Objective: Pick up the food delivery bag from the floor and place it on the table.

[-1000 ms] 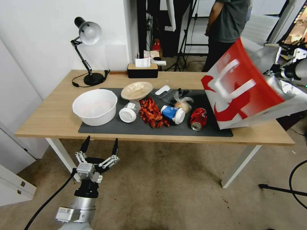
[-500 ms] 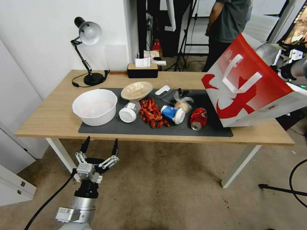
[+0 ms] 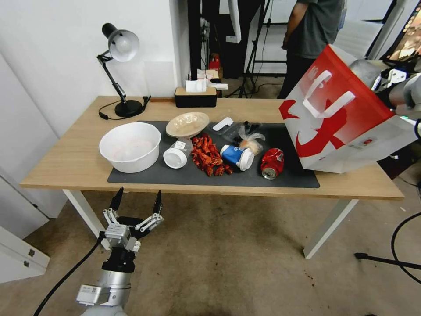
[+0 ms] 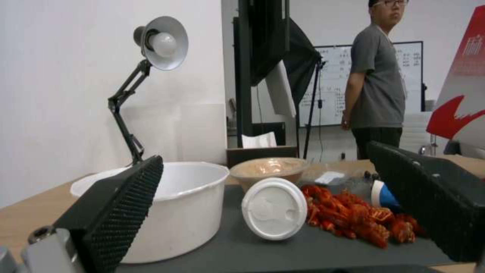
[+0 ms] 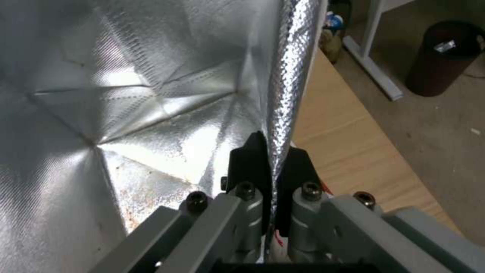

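Observation:
The food delivery bag is red and white with white strap handles, and it hangs tilted over the right end of the table. Its lower corner is at the dark mat; I cannot tell whether it touches. My right gripper holds the bag's top edge. In the right wrist view the gripper is shut on the foil-lined wall of the bag. My left gripper stands open and holds nothing, at about the height of the table top just before the table's front edge. The bag also shows past that open gripper.
On the mat lie a white bowl, a lid, red crayfish shells, a blue cup and a crushed red can. A desk lamp and a tissue box stand at the back. A dark bin stands on the floor.
The bag has swung from a strong lean to more upright and shifted slightly right, as my right gripper moved sideways. The left arm has not moved.

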`<state>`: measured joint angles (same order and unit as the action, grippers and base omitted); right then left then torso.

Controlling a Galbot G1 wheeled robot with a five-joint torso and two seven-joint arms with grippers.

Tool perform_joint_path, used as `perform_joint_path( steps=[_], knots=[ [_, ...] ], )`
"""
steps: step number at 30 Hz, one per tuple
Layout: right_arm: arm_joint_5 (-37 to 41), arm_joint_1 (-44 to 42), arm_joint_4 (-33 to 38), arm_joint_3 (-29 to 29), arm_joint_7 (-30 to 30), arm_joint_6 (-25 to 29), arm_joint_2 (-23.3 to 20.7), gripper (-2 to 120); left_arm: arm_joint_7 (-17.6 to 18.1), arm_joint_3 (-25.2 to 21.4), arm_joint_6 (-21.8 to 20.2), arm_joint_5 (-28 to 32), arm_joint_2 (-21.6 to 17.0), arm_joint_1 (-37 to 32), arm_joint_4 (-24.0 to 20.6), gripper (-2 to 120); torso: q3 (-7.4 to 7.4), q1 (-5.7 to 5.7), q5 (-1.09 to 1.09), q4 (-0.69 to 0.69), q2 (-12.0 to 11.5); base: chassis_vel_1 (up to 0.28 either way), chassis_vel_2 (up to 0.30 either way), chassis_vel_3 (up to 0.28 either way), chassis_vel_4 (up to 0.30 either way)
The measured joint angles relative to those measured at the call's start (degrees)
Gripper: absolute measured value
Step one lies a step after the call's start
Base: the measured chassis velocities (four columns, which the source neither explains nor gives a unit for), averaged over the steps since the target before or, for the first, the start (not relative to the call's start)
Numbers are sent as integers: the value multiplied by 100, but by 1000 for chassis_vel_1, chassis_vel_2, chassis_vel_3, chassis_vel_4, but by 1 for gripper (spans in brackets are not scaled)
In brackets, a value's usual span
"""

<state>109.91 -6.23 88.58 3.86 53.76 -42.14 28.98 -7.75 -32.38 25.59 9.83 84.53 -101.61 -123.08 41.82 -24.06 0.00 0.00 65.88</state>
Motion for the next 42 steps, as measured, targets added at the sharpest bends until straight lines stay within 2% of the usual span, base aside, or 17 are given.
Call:
perform_joint_path(
  steps=[5,14,25,42],
  knots=[
    [-119,435,-277,449,-59,0,191,0,7,-20,0,25,-5,47,43,100,0,0,0,0,0,0,0,0,0],
    [-303,856,-542,906,-97,-1,536,0,15,-39,0,55,3,104,130,100,0,-1,-1,1,0,0,0,0,0],
    [-401,808,-617,944,-106,1,637,0,17,-45,-17,102,0,162,188,100,0,0,0,0,0,0,0,0,0],
    [-399,648,-568,873,-256,1,544,0,17,-25,-32,91,-3,134,139,100,0,0,0,0,0,0,0,0,0]
  ],
)
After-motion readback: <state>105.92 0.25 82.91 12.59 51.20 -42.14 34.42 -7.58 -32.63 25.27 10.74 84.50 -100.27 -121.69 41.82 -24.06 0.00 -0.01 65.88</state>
